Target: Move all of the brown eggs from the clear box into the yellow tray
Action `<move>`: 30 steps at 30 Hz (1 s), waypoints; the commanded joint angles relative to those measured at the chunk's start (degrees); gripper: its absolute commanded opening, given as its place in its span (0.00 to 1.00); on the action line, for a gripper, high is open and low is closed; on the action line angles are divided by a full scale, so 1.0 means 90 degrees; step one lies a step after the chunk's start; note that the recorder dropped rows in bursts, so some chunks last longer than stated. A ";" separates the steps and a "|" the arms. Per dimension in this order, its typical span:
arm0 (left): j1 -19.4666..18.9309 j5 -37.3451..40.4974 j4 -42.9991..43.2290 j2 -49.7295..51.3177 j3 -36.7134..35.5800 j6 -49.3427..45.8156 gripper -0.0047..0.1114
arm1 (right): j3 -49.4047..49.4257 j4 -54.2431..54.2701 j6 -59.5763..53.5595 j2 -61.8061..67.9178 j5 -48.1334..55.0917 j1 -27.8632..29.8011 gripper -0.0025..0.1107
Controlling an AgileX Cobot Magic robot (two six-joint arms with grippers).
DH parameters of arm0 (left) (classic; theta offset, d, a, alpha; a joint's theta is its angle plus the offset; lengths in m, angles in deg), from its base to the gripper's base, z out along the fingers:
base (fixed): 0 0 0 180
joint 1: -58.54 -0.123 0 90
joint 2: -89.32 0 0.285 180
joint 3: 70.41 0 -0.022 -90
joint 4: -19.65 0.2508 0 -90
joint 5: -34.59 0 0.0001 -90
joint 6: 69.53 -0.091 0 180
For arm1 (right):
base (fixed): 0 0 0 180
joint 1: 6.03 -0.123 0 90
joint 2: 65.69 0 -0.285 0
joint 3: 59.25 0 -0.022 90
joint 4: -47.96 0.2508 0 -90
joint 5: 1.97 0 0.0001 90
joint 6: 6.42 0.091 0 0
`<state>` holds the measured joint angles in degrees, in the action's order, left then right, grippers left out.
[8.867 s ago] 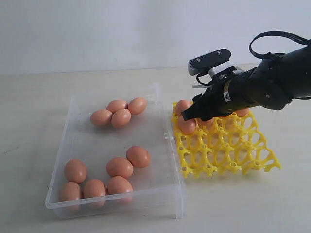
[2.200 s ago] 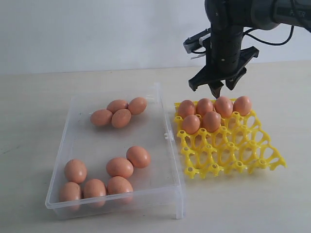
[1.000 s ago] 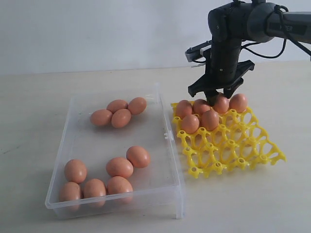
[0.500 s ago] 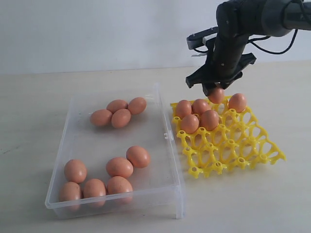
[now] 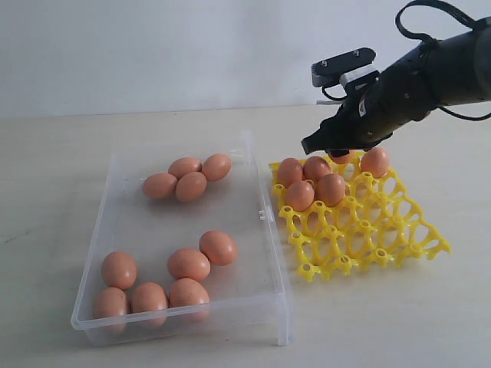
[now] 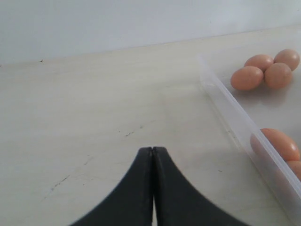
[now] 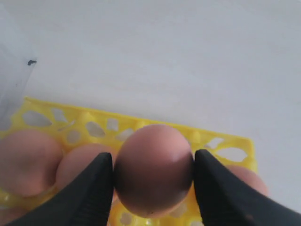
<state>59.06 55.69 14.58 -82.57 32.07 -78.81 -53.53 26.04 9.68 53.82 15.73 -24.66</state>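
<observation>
My right gripper (image 5: 339,153) is shut on a brown egg (image 5: 343,158) and holds it just above the back row of the yellow tray (image 5: 360,238). The right wrist view shows that egg (image 7: 154,167) clamped between both black fingers (image 7: 91,190), over the tray (image 7: 96,118). Several other brown eggs (image 5: 314,181) sit in the tray's back cups. The clear box (image 5: 266,230) holds four eggs (image 5: 188,178) at the back and several (image 5: 165,274) at the front. My left gripper (image 6: 153,151) is shut and empty over bare table beside the box wall (image 6: 235,127).
The tray stands right of the clear box, almost touching it. Its front rows of cups (image 5: 368,249) are unfilled. Pale tabletop (image 5: 383,322) surrounds both, with a light wall behind.
My right gripper came down on an egg in the tray's back row, closed on it and lifted it. Since then the arm has tilted over to the right with the egg still held.
</observation>
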 commanded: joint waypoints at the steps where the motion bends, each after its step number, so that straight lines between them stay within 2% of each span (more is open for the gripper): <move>1: 0.0009 -0.0049 -0.0024 -0.0036 0.0033 0.0021 0.04 | 0.0143 -0.0210 0.0044 -0.0072 -0.0384 0.0010 0.02; 16: 0.0009 -0.0049 -0.0024 -0.0036 0.0033 0.0021 0.04 | 0.0152 -0.1027 0.0280 0.0021 -0.0482 0.0110 0.02; 26: 0.0009 -0.0049 -0.0024 -0.0036 0.0033 0.0021 0.04 | 0.0152 -0.0959 0.0280 0.0240 -0.0483 0.0141 0.02; 28: 0.0009 -0.0049 -0.0024 -0.0036 0.0033 0.0021 0.04 | 0.0152 -0.0943 0.0268 0.0284 -0.0493 0.0141 0.06; 30: 0.0009 -0.0049 -0.0024 -0.0036 0.0033 0.0021 0.04 | 0.0152 -0.0943 0.0268 0.0327 -0.0493 0.0141 0.13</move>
<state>59.06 55.69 14.58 -82.57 32.07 -78.81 -52.46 17.48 12.10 56.43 12.04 -23.62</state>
